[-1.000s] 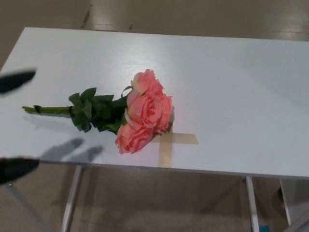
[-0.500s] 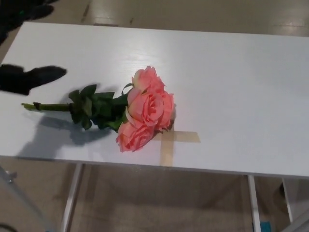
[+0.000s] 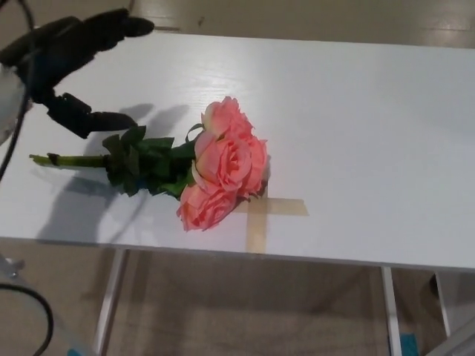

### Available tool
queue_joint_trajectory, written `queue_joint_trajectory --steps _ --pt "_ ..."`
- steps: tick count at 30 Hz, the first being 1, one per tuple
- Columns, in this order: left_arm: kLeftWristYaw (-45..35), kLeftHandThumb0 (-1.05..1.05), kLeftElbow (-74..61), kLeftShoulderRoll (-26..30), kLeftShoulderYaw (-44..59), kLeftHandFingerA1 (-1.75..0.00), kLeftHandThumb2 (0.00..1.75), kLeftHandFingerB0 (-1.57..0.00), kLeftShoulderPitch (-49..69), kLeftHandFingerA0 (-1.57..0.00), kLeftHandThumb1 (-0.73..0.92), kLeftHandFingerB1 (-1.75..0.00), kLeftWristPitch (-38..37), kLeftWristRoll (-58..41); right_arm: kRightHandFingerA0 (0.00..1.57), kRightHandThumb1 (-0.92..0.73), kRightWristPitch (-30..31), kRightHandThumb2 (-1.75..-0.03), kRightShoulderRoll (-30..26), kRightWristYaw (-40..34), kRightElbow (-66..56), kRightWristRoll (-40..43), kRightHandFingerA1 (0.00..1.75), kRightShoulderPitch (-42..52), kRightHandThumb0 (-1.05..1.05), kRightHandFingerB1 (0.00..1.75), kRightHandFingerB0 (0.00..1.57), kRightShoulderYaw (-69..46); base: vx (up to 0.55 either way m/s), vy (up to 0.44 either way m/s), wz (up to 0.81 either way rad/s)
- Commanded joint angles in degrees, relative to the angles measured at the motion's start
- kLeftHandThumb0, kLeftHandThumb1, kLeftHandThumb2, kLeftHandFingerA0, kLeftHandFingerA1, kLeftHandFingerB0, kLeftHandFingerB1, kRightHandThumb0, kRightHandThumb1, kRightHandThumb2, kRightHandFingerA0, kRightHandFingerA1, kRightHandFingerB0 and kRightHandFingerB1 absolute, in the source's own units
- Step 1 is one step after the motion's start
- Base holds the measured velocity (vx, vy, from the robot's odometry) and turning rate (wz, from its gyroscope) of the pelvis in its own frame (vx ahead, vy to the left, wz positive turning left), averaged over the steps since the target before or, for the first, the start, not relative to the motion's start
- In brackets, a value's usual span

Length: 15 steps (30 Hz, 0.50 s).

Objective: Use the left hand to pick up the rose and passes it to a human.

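A bunch of pink roses [image 3: 223,167] lies on the white table [image 3: 356,126], blooms toward the middle, green leaves and stem [image 3: 70,159] pointing left. My black left hand [image 3: 70,67] hovers above the table's left part, over and slightly behind the stem end. Its fingers are spread apart with nothing between them. The thumb [image 3: 93,119] reaches down close to the leaves. My right hand does not show.
A cross of tan tape [image 3: 260,215] is stuck to the table by the front edge, just right of the lowest bloom. The table's metal legs [image 3: 111,304] and a brownish floor show below the front edge.
My left hand has come in from the left edge and moved toward the back of the table, now hanging over the stem. The rose has stayed where it lay.
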Motion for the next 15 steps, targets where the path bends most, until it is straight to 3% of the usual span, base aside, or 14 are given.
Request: queue_joint_trajectory --steps 1,7,15 --pt "-7.86 -0.58 3.71 -0.89 -4.9 -0.16 0.77 0.0 -5.02 0.0 0.36 -0.22 7.54 6.58 0.71 -0.51 0.97 -0.8 -0.48 0.42 0.42 -0.25 0.62 0.22 -0.42 0.53 0.49 0.1 0.0 0.0 0.0" --pt "-10.76 -0.47 6.17 -3.77 -8.56 -0.07 0.68 0.0 -7.21 0.0 0.33 -0.17 10.43 8.48 0.71 -0.51 0.92 -0.8 -0.3 0.52 0.34 0.0 0.62 0.37 -0.42 0.53 0.49 -0.11 0.0 0.0 0.0" --pt "-8.16 -0.47 13.37 -9.27 -12.21 -0.03 0.67 -0.01 -10.37 0.0 0.33 -0.16 12.02 12.91 0.71 -0.51 0.89 -0.8 0.01 0.32 0.26 -0.39 0.62 0.14 -0.42 0.53 0.49 0.28 0.0 0.0 0.0"
